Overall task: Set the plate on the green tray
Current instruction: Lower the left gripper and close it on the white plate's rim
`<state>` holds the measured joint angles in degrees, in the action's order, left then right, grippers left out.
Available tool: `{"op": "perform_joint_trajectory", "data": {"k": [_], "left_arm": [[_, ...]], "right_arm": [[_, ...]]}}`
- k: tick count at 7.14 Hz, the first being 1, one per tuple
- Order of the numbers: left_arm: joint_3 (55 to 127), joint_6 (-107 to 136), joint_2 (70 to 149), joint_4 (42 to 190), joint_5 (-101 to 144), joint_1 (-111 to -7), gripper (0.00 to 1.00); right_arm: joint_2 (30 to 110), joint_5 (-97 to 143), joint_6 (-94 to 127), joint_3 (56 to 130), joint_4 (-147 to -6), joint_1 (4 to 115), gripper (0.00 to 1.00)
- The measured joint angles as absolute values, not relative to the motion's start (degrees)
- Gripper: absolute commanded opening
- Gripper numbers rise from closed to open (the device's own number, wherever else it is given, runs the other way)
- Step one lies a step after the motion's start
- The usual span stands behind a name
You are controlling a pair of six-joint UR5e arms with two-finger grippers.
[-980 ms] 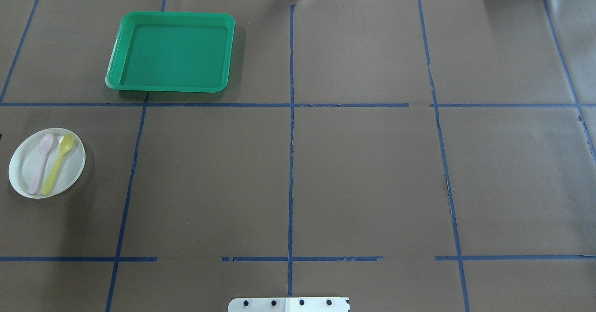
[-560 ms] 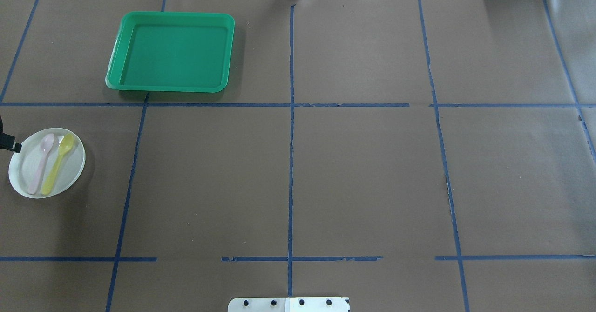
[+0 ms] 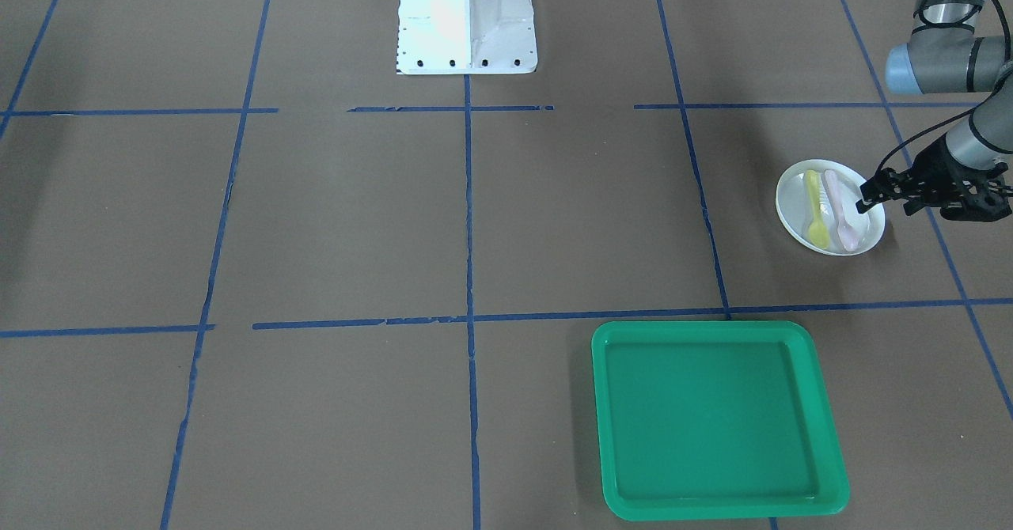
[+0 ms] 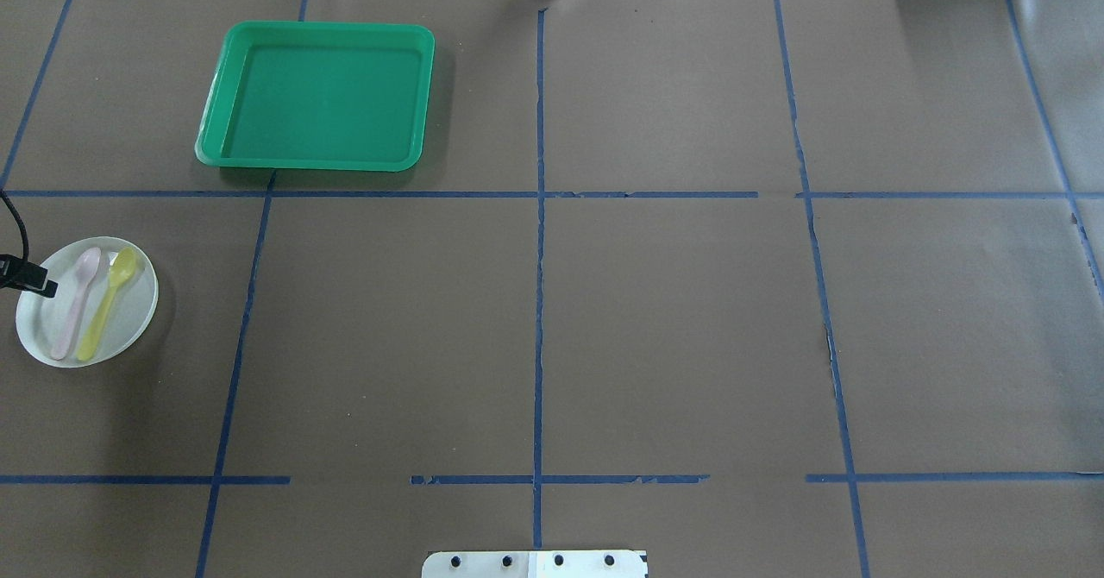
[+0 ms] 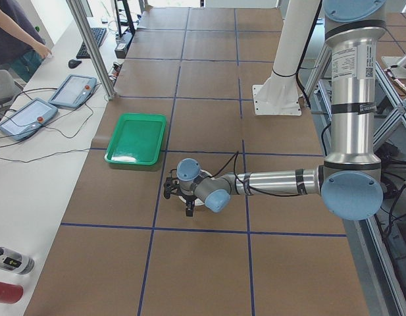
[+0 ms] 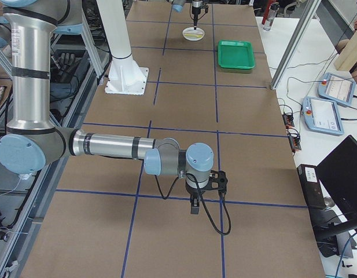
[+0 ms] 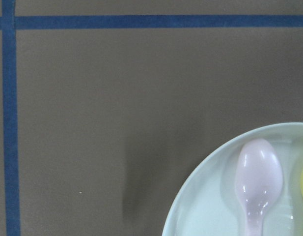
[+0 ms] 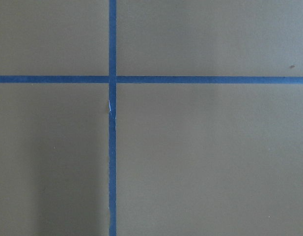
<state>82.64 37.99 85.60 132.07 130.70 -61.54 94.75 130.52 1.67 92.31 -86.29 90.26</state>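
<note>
The white plate [image 4: 129, 323] lies at the table's left edge with a pink spoon [image 4: 76, 302] and a yellow spoon [image 4: 108, 302] on it. The green tray [image 4: 319, 99] sits beyond it and is apart from it. In the front-facing view my left gripper [image 3: 886, 206] is open beside the plate [image 3: 791, 206]. One finger is over the rim next to the pink spoon [image 3: 840, 215] and the other is outside. The left wrist view shows the plate's rim [image 7: 210, 206]. My right gripper [image 6: 195, 200] hangs over bare table far off, and I cannot tell its state.
The robot's white base [image 3: 467, 16] stands at the middle of the near edge. Blue tape lines cross the brown table cover. Two tablets [image 5: 71, 89] and cables lie on the side table beyond the tray [image 5: 135, 137].
My left gripper has come in from the left edge and its finger now reaches over the plate's left rim. The plate, the spoons and the tray have not moved.
</note>
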Motion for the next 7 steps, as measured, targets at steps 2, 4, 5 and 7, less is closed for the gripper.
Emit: {"op": "perform_joint_trajectory", "data": {"k": [2,4,5,7], "left_arm": [[82.3,37.7,85.6,132.1,130.7,-61.5,0.74],[82.3,37.6,85.6,132.1,130.7,-61.4,0.73],[82.3,37.6,85.6,132.1,130.7,-61.4,0.71],[82.3,37.8,85.6,132.0,130.8,-61.2,0.71]], "right_arm": [[94.7,130.5,1.7,92.4,-86.3,90.3,1.00],[94.7,130.5,1.7,92.4,-86.3,90.3,1.00],[94.7,130.5,1.7,92.4,-86.3,90.3,1.00],[94.7,130.5,1.7,92.4,-86.3,90.3,1.00]]}}
